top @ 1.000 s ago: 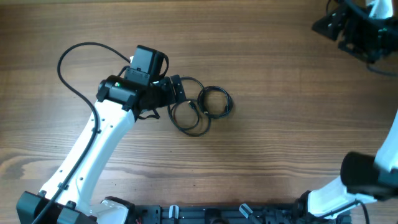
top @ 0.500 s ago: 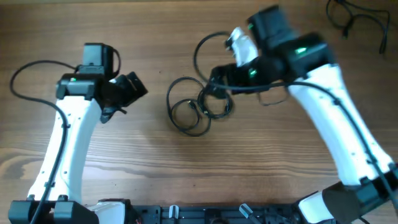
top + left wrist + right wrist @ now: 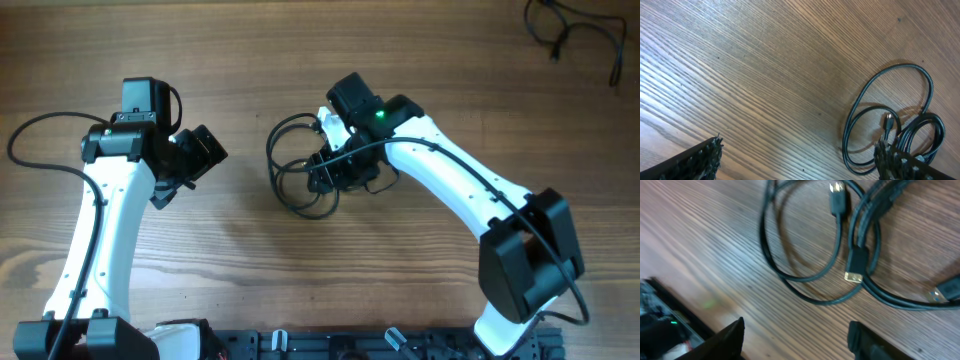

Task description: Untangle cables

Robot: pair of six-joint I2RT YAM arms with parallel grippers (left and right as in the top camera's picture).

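A tangle of thin black cables [image 3: 296, 172] lies in loops at the middle of the wooden table. My right gripper [image 3: 328, 168] hovers right over the tangle, open and empty. In the right wrist view its jaws [image 3: 795, 340] stand apart over bare wood, with the cable loops [image 3: 805, 275] and silvery plug ends [image 3: 856, 270] just ahead. My left gripper [image 3: 208, 150] is open and empty, to the left of the tangle and apart from it. In the left wrist view its jaws [image 3: 800, 165] frame bare wood, with the cables [image 3: 890, 120] ahead at the right.
Another thin black cable [image 3: 575, 28] lies at the table's far right corner. The thick black wire of the left arm [image 3: 40, 125] loops out to the left. A black rail [image 3: 330, 345] runs along the front edge.
My right arm has swung in from the far right and come down over the tangle. My left gripper has pulled back to the left, away from the cables. The large loop has not shifted.
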